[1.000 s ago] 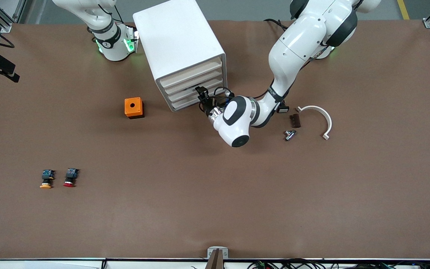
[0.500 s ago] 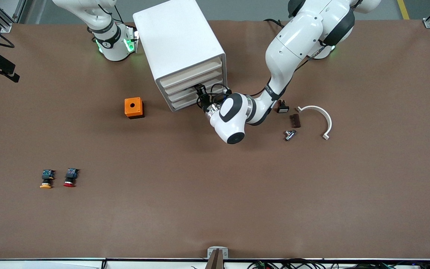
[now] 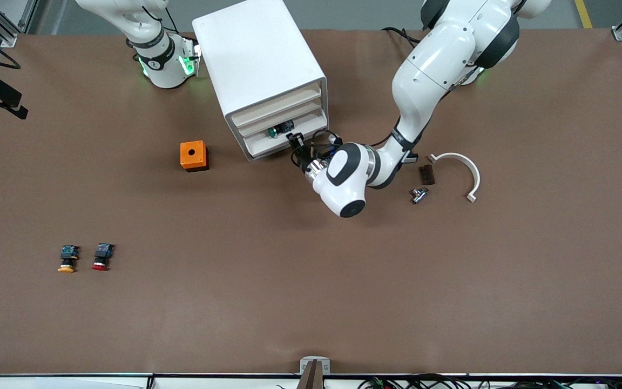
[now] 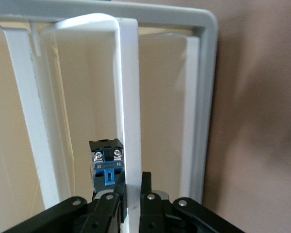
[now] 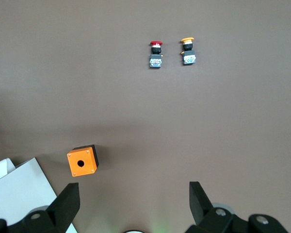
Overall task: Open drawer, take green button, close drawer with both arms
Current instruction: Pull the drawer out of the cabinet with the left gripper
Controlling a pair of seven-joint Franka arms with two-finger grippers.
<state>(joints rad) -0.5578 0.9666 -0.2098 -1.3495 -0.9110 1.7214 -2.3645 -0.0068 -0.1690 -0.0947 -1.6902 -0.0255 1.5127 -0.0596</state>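
Observation:
The white cabinet (image 3: 257,59) stands toward the robots' side of the table. Its third drawer (image 3: 259,139) is pulled partly out. The green-capped button (image 3: 280,129) lies inside it. My left gripper (image 3: 296,141) is shut on the drawer's cream front. In the left wrist view the gripper (image 4: 132,182) pinches the front wall (image 4: 128,97), and the button's blue back (image 4: 105,162) shows just inside. My right arm (image 3: 162,59) waits beside the cabinet; its gripper (image 5: 133,190) is open and empty, high over the table.
An orange box (image 3: 194,155) sits beside the cabinet toward the right arm's end. An orange-capped button (image 3: 67,259) and a red-capped button (image 3: 102,256) lie nearer the camera. A white curved piece (image 3: 465,167), a dark block (image 3: 426,174) and a metal part (image 3: 419,194) lie by the left arm.
My left gripper closed in on the drawer front, then drew it out toward the front camera. The drawer opened and the green button came into view. The right arm has not moved.

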